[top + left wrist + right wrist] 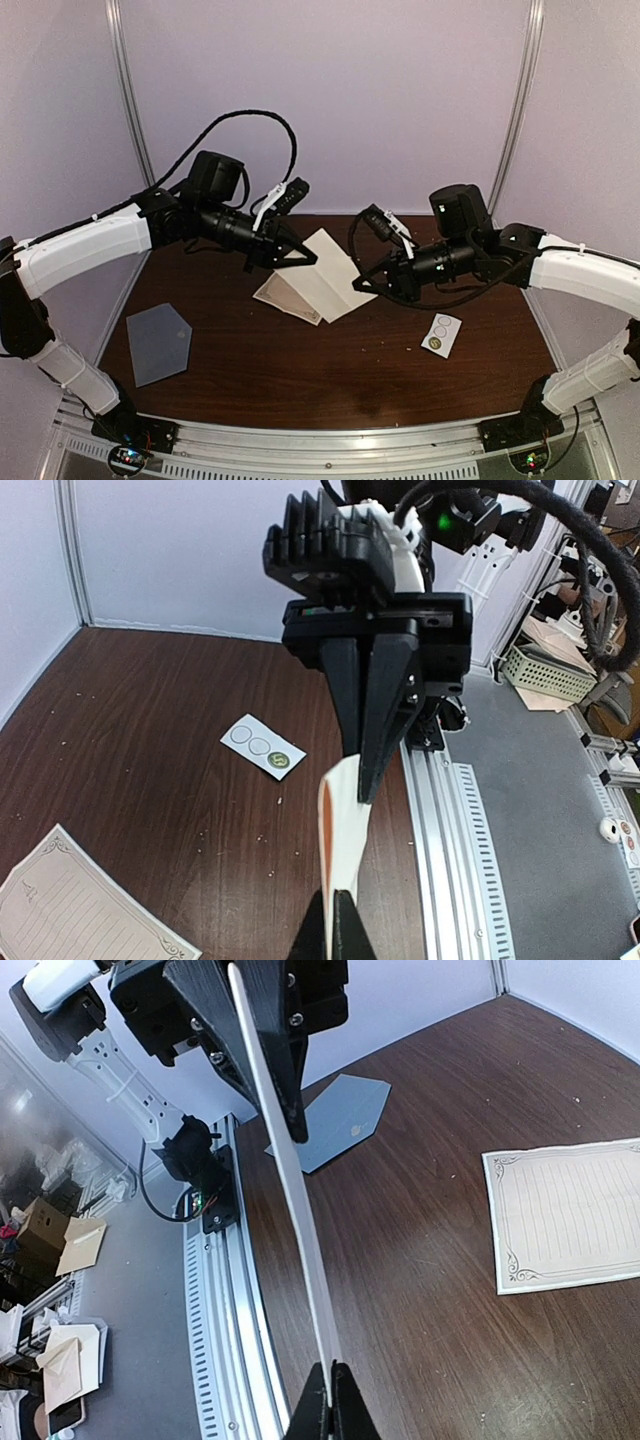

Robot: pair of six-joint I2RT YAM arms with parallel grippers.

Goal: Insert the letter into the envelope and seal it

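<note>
The left gripper (300, 258) is pinched shut on one edge of a white sheet (332, 272). The right gripper (366, 284) is pinched shut on the other edge. The sheet hangs in the air between them, high above a lined sheet (287, 299) that lies flat on the table. The envelope (158, 345) lies flat too, well apart from the lined sheet, on the left arm's side and closer to the robot. Its pointy tip aims right, toward the middle of the table, and its long side runs away from the robot. On the other side of the lined sheet is a sticker strip (441, 334). There are two grippers, one envelope, one white sheet, one lined sheet and one strip.
</note>
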